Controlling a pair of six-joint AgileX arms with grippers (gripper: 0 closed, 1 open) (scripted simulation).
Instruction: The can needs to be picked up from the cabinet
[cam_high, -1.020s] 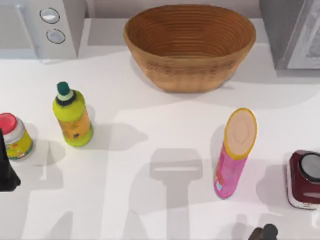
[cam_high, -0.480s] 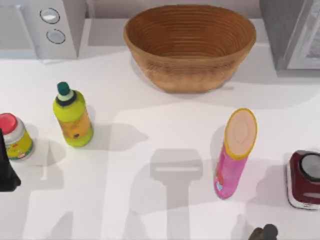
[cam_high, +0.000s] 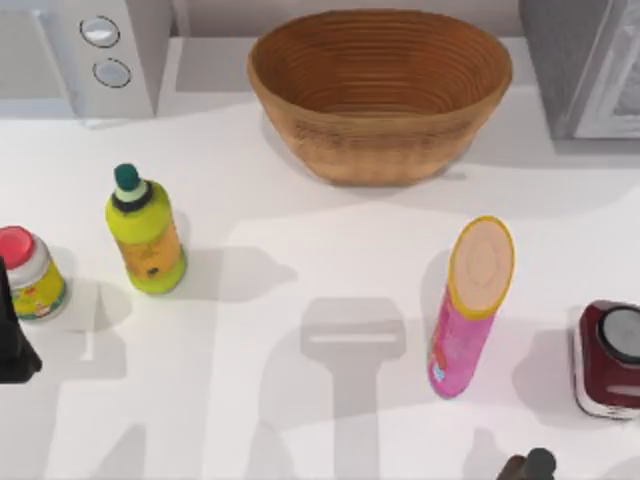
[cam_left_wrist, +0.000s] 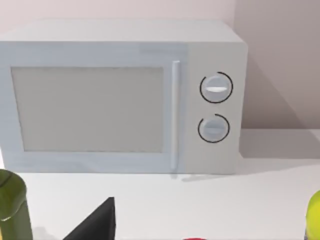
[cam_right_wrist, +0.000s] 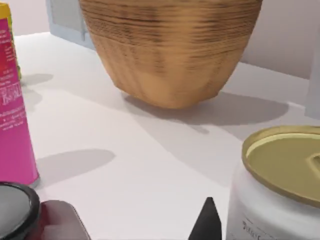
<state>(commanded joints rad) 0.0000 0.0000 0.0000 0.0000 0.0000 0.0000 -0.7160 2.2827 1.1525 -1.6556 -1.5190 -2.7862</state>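
Observation:
A white can (cam_right_wrist: 280, 200) with a gold lid stands close in front of my right wrist camera, next to a black part of my right gripper (cam_right_wrist: 207, 222). In the top view a dark-tipped object (cam_high: 528, 466) sits low at the table's front edge, right of centre. A tall pink tube (cam_high: 468, 310) with a tan lid stands just behind it. My left gripper (cam_high: 10, 345) is parked at the table's left edge, beside a red-lidded jar (cam_high: 28, 272).
A wicker basket (cam_high: 380, 95) stands at the back centre, and a microwave (cam_left_wrist: 125, 95) at the back left. A green-yellow bottle (cam_high: 145, 232) stands at the left. A maroon container (cam_high: 608, 360) is at the right edge, and a grey appliance (cam_high: 590, 60) at the back right.

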